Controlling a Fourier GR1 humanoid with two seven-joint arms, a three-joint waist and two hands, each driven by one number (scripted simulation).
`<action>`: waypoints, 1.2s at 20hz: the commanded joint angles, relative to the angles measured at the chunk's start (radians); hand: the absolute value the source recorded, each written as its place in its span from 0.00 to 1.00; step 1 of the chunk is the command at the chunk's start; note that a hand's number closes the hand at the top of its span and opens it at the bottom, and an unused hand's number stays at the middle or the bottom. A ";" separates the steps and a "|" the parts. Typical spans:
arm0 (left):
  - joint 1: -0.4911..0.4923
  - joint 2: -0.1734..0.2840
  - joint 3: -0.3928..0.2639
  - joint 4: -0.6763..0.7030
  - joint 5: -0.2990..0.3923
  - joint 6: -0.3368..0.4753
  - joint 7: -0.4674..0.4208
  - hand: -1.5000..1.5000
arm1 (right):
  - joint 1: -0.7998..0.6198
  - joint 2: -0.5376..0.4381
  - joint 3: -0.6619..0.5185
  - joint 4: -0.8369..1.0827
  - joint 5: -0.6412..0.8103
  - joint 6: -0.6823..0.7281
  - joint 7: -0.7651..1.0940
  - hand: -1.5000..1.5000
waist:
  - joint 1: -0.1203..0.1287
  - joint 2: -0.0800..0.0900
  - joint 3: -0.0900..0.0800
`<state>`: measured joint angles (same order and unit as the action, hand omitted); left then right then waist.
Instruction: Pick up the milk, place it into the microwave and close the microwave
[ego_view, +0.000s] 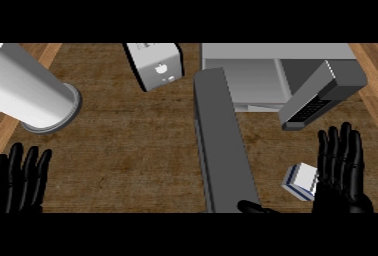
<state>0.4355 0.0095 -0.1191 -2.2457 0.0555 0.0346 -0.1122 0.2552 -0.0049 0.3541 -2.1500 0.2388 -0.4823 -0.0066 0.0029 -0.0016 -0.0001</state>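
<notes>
The milk (299, 180) is a small white carton with blue edges, lying on the wooden counter at the lower right. My right hand (341, 175) stands just right of it, open with straight fingers pointing away from me, and covers the carton's right edge. Its thumb (255, 207) sticks out to the left, below the carton. The microwave (275, 52) sits at the top right with its grey cavity (255, 82) exposed. Its long grey door (221, 145) hangs open, stretching toward me down the middle of the view. My left hand (22, 181) rests open at the lower left.
A dark grey panel with a keypad (322, 95) slants down at the microwave's right side. A large whitish-grey cylinder (33, 92) stands at the upper left. A white and grey box with a small logo (156, 65) stands at the top centre. Bare counter (133, 150) lies left of the door.
</notes>
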 joint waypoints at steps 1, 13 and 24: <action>0.033 -0.009 -0.014 0.038 -0.004 -0.016 -0.068 0.00 | 0.061 -0.023 -0.027 -0.006 -0.028 0.002 -0.011 0.00 | -0.002 0.000 0.000; 0.094 0.012 -0.002 -0.040 0.025 -0.047 -0.042 0.00 | 0.040 -0.044 -0.321 0.272 -0.311 0.079 -0.240 0.00 | -0.002 0.001 0.001; 0.146 0.020 0.062 0.038 0.092 -0.116 -0.166 0.00 | 0.166 -0.063 -0.403 0.483 -0.418 0.237 -0.508 0.00 | -0.003 0.000 0.000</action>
<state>0.5851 0.0332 -0.0811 -2.2639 0.1251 -0.0561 -0.2268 0.3692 -0.0447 -0.0044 -1.7144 -0.1233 -0.3245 -0.4396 0.0020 -0.0015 0.0003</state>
